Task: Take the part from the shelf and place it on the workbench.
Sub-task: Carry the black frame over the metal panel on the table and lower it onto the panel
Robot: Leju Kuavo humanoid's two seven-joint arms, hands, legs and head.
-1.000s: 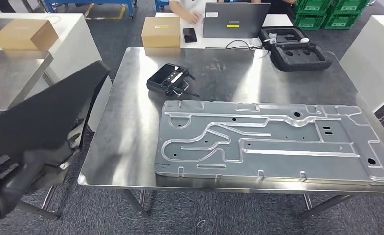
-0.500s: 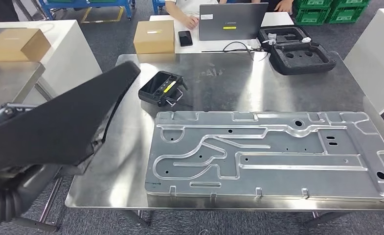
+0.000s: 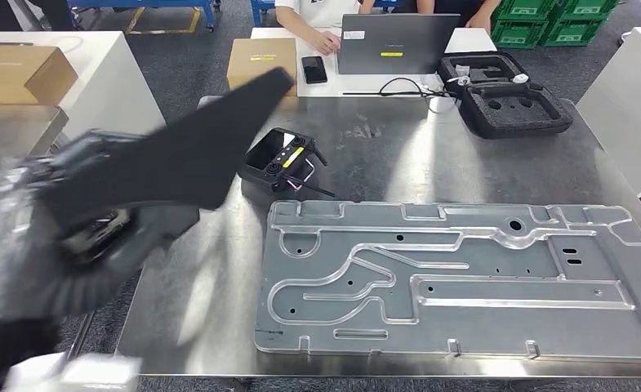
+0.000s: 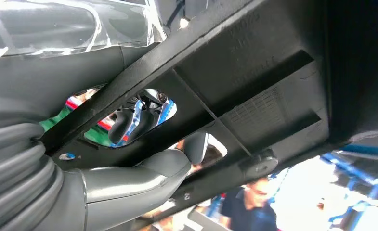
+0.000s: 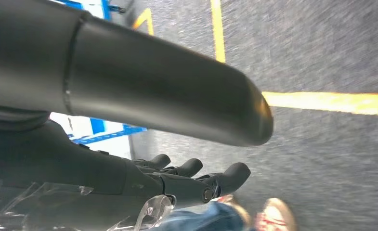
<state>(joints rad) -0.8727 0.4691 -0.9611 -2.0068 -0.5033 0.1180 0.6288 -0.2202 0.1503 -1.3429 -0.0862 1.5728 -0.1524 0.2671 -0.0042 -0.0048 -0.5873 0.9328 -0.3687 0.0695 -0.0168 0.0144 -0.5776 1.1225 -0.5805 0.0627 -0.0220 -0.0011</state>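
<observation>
From the head view, a steel workbench fills the middle of the scene. At the left, the left hand, grey and blurred, holds a flat black part, a long wedge that tapers to a point. The part's wide end is at the hand, off the bench's left edge, and its narrow tip rises over the bench's far left corner, near a cardboard box. It is held in the air and tilted, not resting on the bench.

In the left wrist view the hand's thick grey thumb presses against the ribbed underside of the part, and darker fingers show through an opening in it (so the hand is clamped on the part).

A large grey metal panel with raised channels lies flat on the bench, covering most of its near right half. Just beyond the panel's far left corner sits a black controller with a yellow strip and small antennas. A black foam case lies open at the bench's far right corner.

Behind the bench is a white table with a phone, a laptop and a cable; a person's hand rests beside the laptop.

The right wrist view looks down at grey floor with yellow lines. The right hand hangs there with its dark fingers stretched out, slightly apart, holding nothing.
</observation>
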